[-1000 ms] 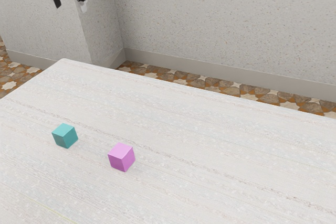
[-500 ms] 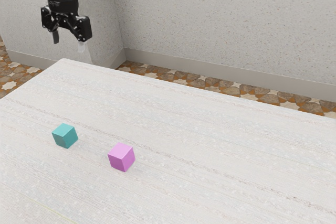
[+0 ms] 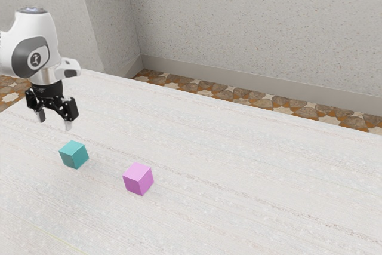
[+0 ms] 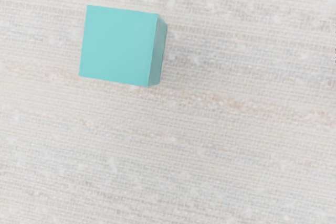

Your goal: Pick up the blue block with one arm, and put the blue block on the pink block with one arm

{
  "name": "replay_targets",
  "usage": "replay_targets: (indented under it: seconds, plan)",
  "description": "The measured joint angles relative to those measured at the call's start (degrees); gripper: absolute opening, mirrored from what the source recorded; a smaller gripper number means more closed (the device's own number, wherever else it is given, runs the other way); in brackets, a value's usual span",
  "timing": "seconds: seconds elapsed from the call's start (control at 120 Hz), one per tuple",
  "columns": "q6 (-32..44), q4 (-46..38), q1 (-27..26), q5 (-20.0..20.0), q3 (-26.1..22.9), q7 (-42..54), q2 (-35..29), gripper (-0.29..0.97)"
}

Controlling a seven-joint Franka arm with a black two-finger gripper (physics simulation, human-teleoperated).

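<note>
The black two-finger end effector (image 3: 54, 120) hangs spread and empty above the pale wood-grain surface (image 3: 239, 165). The small teal-blue cube (image 3: 74, 154) sits on the surface just below it, slightly toward the exterior view's right, apart from the pink cube (image 3: 138, 178).

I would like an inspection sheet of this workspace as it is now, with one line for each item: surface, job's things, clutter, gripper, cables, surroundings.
Surface: pale wood-grain table, carrying two blocks.
Job's things: blue block and pink block both rest on the table, apart from each other; the pink block lies toward the exterior view's right of the blue block.
Clutter: nothing seen.
Gripper: gripper open, holding nothing; it hovers above the table, a little to the exterior view's left of the blue block.
Cables: nothing seen.
Surroundings: speckled grey wall and patterned tile floor beyond the table.
</note>
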Motion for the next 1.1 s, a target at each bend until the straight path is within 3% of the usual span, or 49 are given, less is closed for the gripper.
replay_targets:
  seconds: [0.2,0.417,0.667,1.1]
  plan:
    - [5.03,-3.8,0.02,1.58,1.95,3.83,0.94,0.68]
    - [7.11,-4.87,0.9,4.67,7.89,6.87,2.31,0.68]
    - [12.1,0.94,0.84,7.28,8.88,9.43,13.16,0.68]
    - [15.72,2.4,0.53,1.86,7.56,8.24,19.26,0.68]
